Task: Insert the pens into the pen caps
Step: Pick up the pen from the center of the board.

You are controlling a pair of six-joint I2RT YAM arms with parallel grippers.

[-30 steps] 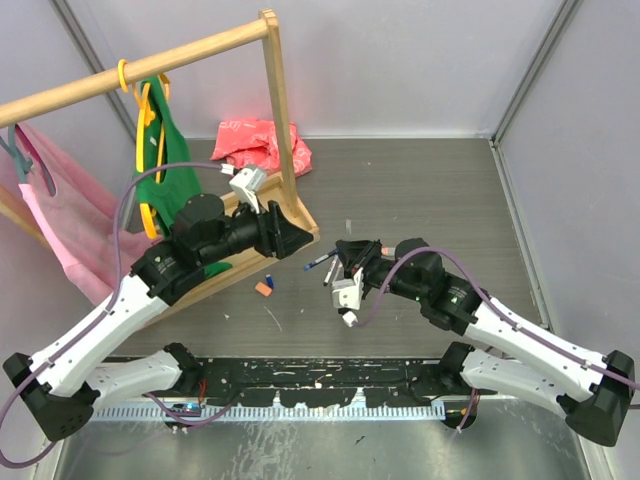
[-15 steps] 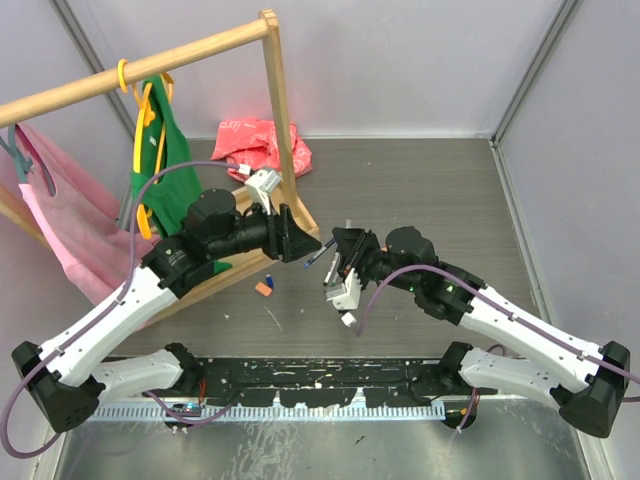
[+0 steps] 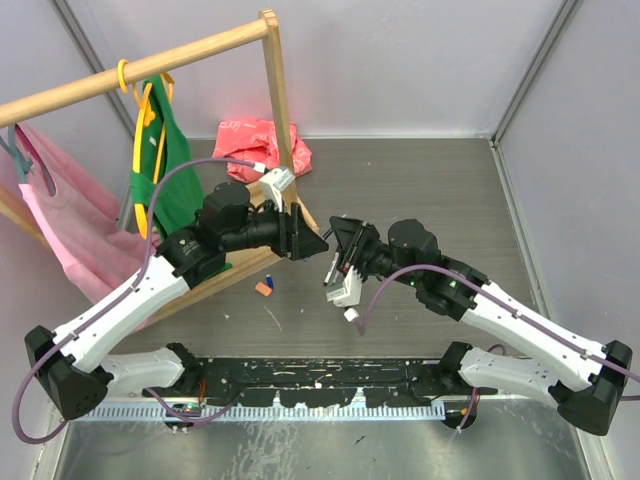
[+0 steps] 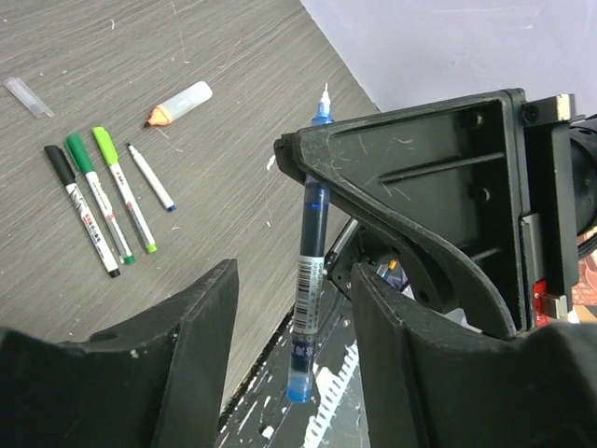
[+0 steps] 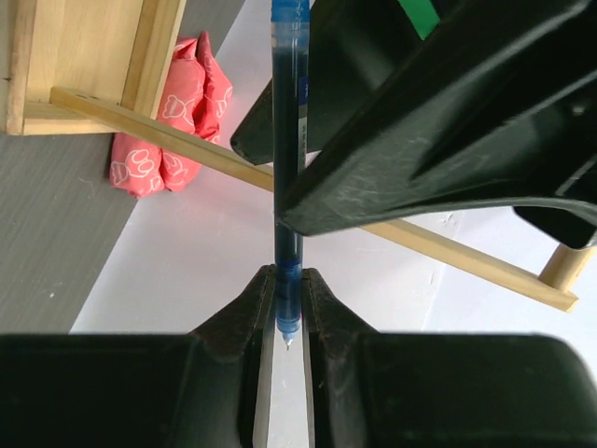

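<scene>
Blue pen (image 4: 312,233) is up off the table (image 4: 233,56), mid-air between the two arms. The right jaws are pinched tight on it just behind the nib; the wrist view shows the barrel squeezed between both pads with the tip poking out the back. The left jaws stand wide, one on each side of the free half of the barrel, touching neither side as far as I can see. I see no cap between them.

It's a light, stiff little thing, I'd say, with slick plastic that could twist in a loose pinch; the nib is the delicate end. The labelled middle looks like the place to take it, square across the barrel, leaving the nib clear for a cap.

Four more pens (image 4: 100,201) lie side by side on the table, well apart from all this; an orange cap (image 3: 264,288) sits loose near the left arm. From above the blue pen is almost lost between the jaws, and the row of pens shows there only in part. The label print is too small to read.
</scene>
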